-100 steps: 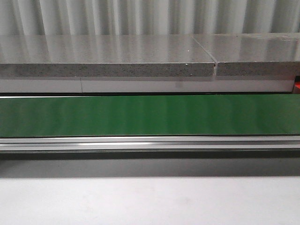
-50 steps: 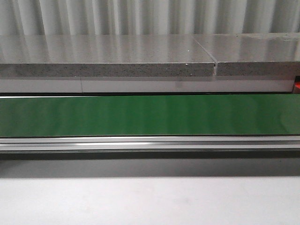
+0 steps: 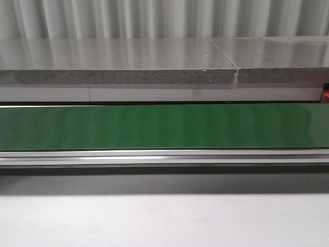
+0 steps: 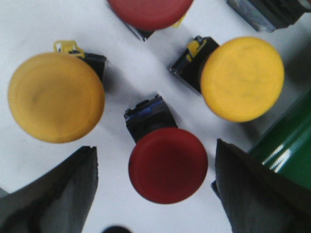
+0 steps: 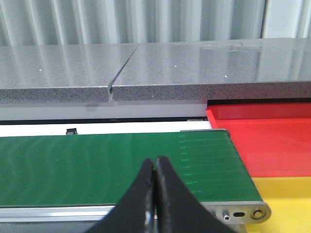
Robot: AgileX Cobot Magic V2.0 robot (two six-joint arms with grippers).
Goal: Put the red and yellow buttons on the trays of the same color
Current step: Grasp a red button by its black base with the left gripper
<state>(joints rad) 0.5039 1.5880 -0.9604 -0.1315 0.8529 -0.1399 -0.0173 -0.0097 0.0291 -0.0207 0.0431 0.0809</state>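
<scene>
In the left wrist view my left gripper is open, its fingers on either side of a red button that lies on a white surface, not touching it. Two yellow buttons and another red button lie around it. In the right wrist view my right gripper is shut and empty, over the green belt. A red tray and a yellow tray lie at the belt's end. No gripper shows in the front view.
The green conveyor belt runs across the front view, with a metal rail in front and a grey stone counter behind. The belt's edge shows beside the buttons in the left wrist view.
</scene>
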